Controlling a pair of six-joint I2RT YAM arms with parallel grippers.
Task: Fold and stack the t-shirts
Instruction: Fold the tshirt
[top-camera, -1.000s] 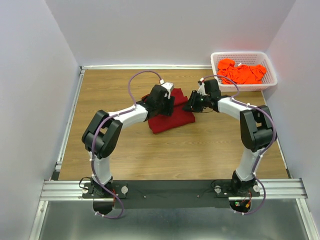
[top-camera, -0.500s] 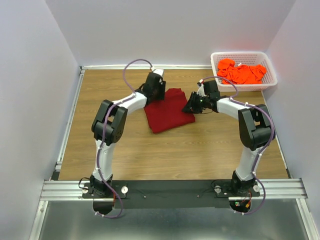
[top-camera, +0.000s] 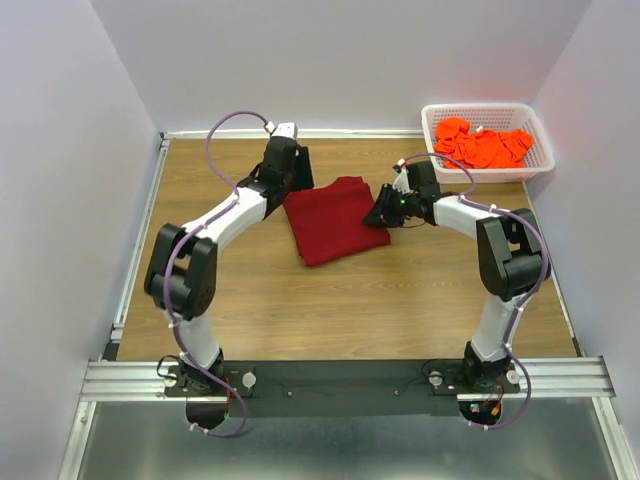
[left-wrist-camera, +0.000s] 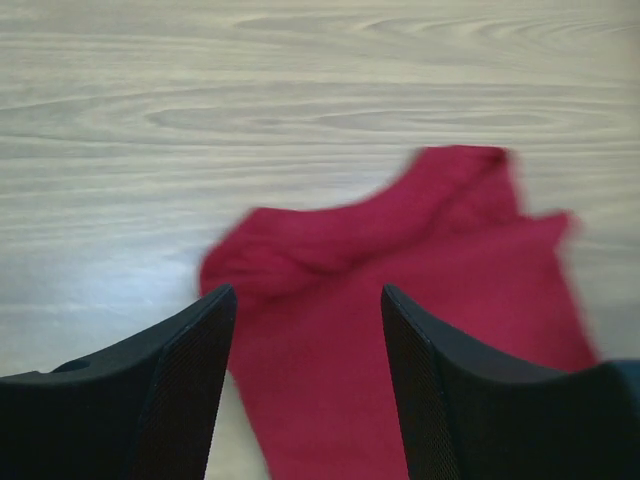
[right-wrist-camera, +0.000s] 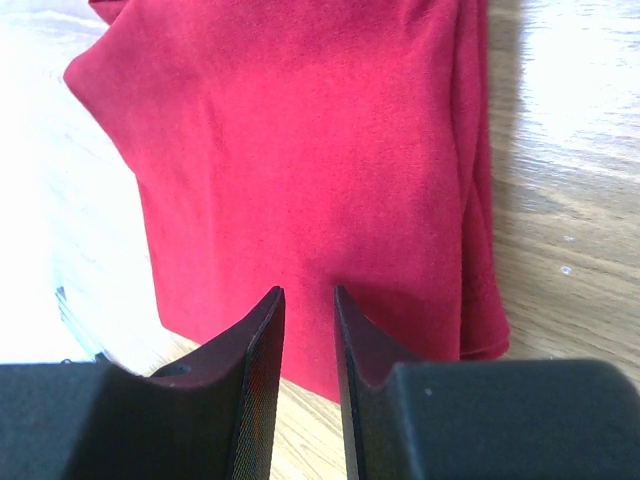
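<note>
A dark red t-shirt lies folded into a rough rectangle on the wooden table, mid-back. My left gripper hovers at its back left corner, open. In the left wrist view my left gripper holds nothing, and the red t-shirt lies below its wide gap. My right gripper sits low at the t-shirt's right edge. In the right wrist view my right gripper shows only a narrow gap, with its tips over flat red t-shirt cloth and nothing pinched. Orange t-shirts lie bunched in the basket.
A white mesh basket stands at the back right corner of the table. White walls close in the table at the left, back and right. A metal rail carrying both arm bases runs along the near edge.
My left arm has swung back and to the left, off the top of the red t-shirt, which now shows whole. The right arm has stayed at the t-shirt's right edge.
</note>
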